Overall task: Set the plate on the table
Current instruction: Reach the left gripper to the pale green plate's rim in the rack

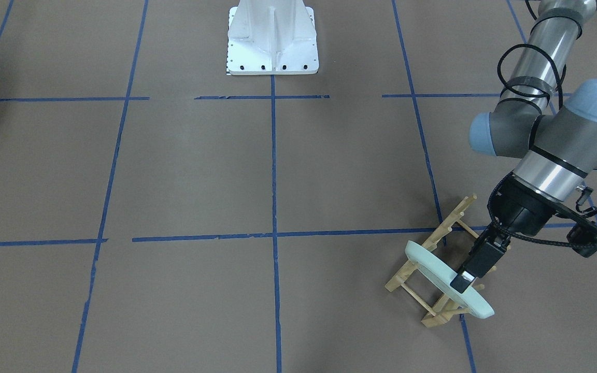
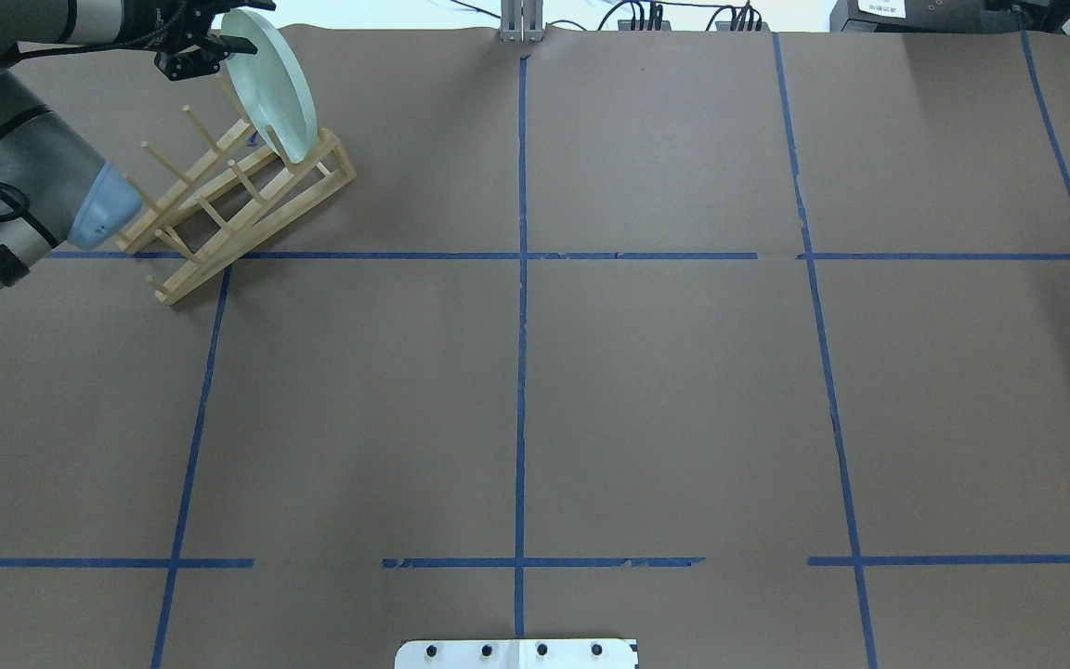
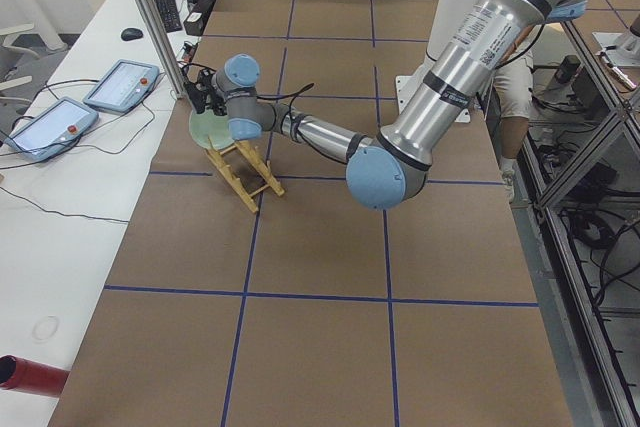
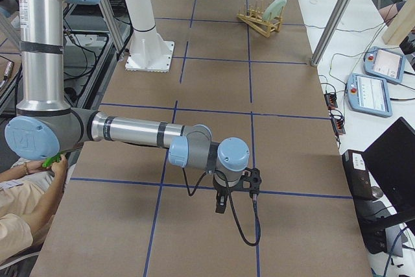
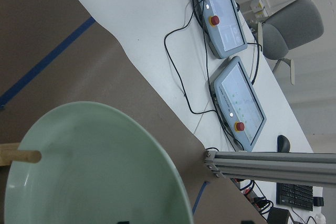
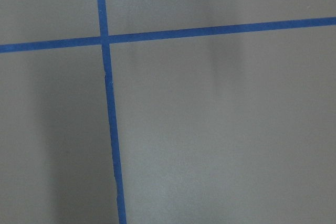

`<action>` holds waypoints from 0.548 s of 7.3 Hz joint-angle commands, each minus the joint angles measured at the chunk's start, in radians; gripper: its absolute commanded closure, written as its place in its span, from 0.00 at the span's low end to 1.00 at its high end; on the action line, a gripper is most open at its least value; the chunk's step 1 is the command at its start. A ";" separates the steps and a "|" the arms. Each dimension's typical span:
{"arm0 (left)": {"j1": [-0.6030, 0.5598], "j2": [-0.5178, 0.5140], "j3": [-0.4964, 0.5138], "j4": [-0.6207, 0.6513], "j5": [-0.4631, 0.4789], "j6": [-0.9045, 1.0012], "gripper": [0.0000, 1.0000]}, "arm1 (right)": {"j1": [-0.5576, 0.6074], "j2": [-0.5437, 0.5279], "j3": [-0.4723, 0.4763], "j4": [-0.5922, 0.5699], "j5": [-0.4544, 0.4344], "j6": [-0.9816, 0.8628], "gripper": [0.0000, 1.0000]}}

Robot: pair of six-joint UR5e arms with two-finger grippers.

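Note:
The pale mint-green plate (image 1: 433, 269) stands on edge, tilted, in the light wooden peg rack (image 1: 399, 278) near the far edge of the brown table (image 1: 200, 171). My left gripper (image 1: 462, 282) is at the plate's upper rim, one finger (image 1: 465, 278) on its near face. In the overhead view the gripper (image 2: 219, 45) straddles the rim of the plate (image 2: 270, 88). In the left wrist view the plate (image 5: 94, 171) fills the lower left, and the jaws look open with the rim between them. My right gripper (image 4: 220, 202) hangs low over bare table; I cannot tell its state.
The white robot base (image 1: 272, 39) stands at the middle of the robot's side of the table. Two teach pendants (image 5: 226, 14) and an aluminium post (image 5: 273, 161) are on the white bench beyond the rack. A person sits beside the right arm (image 4: 26, 225).

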 commanded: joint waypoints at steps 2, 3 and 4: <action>0.001 -0.010 0.011 0.000 0.004 -0.001 1.00 | 0.000 0.000 0.000 0.000 0.000 0.000 0.00; 0.000 -0.013 0.005 -0.002 0.004 -0.001 1.00 | 0.000 0.000 0.000 0.000 0.000 0.000 0.00; -0.006 -0.014 -0.024 -0.005 0.004 -0.007 1.00 | 0.000 0.000 0.000 0.000 0.000 0.000 0.00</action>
